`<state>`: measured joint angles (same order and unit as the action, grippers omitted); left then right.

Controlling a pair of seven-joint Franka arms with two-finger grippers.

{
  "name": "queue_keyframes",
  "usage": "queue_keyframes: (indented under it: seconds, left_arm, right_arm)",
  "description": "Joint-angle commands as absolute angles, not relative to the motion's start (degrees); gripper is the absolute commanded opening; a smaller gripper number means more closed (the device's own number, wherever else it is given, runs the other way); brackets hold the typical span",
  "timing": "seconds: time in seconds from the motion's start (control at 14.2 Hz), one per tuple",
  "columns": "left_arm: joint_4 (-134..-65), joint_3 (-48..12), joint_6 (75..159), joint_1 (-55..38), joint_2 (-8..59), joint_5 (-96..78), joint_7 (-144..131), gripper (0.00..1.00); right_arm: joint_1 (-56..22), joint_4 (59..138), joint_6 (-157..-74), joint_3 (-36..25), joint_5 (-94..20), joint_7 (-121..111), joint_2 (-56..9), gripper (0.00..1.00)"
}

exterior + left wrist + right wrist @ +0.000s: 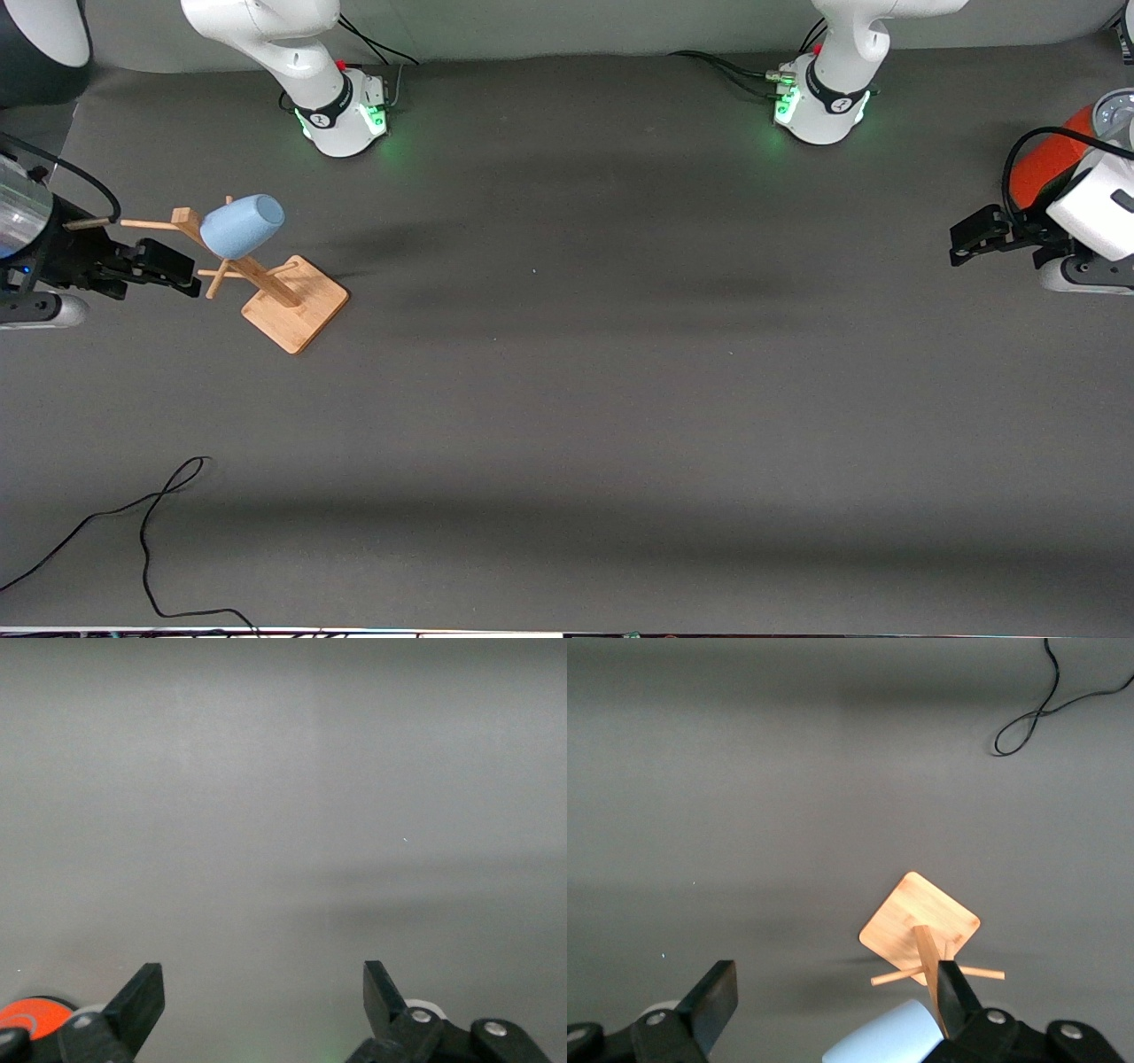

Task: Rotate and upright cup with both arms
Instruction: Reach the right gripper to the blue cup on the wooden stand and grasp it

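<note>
The small matte light-blue tumbler, the cup [242, 226], hangs mouth-down and tilted on a peg of the wooden rack with a square bamboo base [294, 303], toward the right arm's end of the table; it must be lifted off before it can be turned upright. The right gripper [168, 270] hovers beside the rack, fingers spread wide and empty, apparently ready to approach. The left gripper [974, 237] waits at the opposite end, also spread wide, near an orange-red can [1050, 164].
</note>
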<state>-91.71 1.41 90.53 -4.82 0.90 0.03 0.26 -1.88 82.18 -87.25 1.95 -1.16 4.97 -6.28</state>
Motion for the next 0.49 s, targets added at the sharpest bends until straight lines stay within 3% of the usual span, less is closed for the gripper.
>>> queue_keyframes:
  seconds: [0.0, 0.28, 0.42]
  left_arm:
    - [-90.4, 1.5, 90.2, -5.0, 1.4, 0.6, 1.0, 1.00]
    - [-90.4, 1.5, 90.2, -5.0, 1.4, 0.6, 1.0, 1.00]
    - [-90.4, 1.5, 90.3, -4.9, 1.4, 0.6, 1.0, 1.00]
  right_arm:
    - [-0.6, 81.0, -84.9, 2.2, -0.3, 3.6, -6.5, 1.00]
    - [0.2, 81.2, -84.5, 2.1, -0.5, 4.7, -6.5, 1.00]
    - [0.4, 83.0, -80.4, 1.7, -1.4, 8.2, -5.5, 1.00]
